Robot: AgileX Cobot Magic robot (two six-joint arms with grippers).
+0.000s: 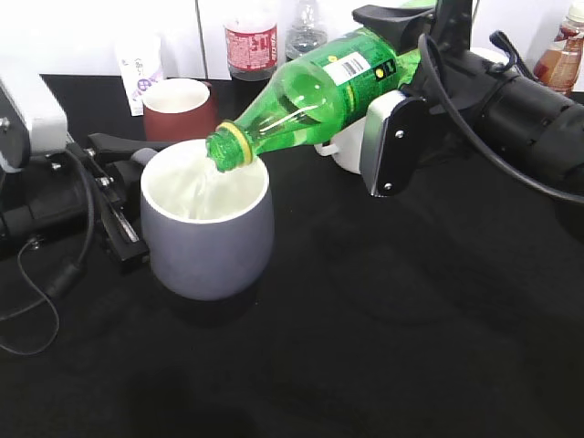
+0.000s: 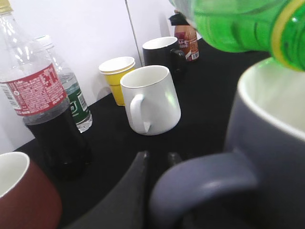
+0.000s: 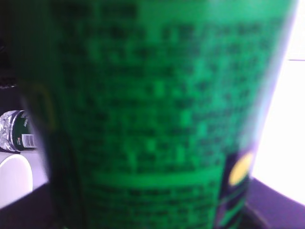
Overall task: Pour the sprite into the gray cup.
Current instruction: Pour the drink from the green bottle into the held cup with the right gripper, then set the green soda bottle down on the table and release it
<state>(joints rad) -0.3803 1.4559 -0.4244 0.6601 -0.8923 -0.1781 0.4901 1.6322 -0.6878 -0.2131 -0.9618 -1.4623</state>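
The sprite [image 1: 310,96] is a green bottle with a yellow neck ring. It is tilted mouth-down to the left, with its mouth over the rim of the gray cup [image 1: 208,251]. Clear liquid shows inside the cup. My right gripper [image 1: 392,78] is shut on the bottle's labelled body, which fills the right wrist view [image 3: 157,119]. My left gripper [image 1: 137,173] is at the cup's left side, on its handle. In the left wrist view its fingertips [image 2: 159,155] sit close together beside the gray cup's handle [image 2: 205,181], with the sprite's neck [image 2: 238,24] above.
A brick-red mug [image 1: 178,109] stands just behind the gray cup. At the back are a cola bottle [image 1: 251,41] and a water bottle [image 1: 306,32], and a white mug [image 2: 152,100], a yellow paper cup [image 2: 118,71] and a black mug [image 2: 164,52]. A brown bottle [image 1: 561,55] is far right.
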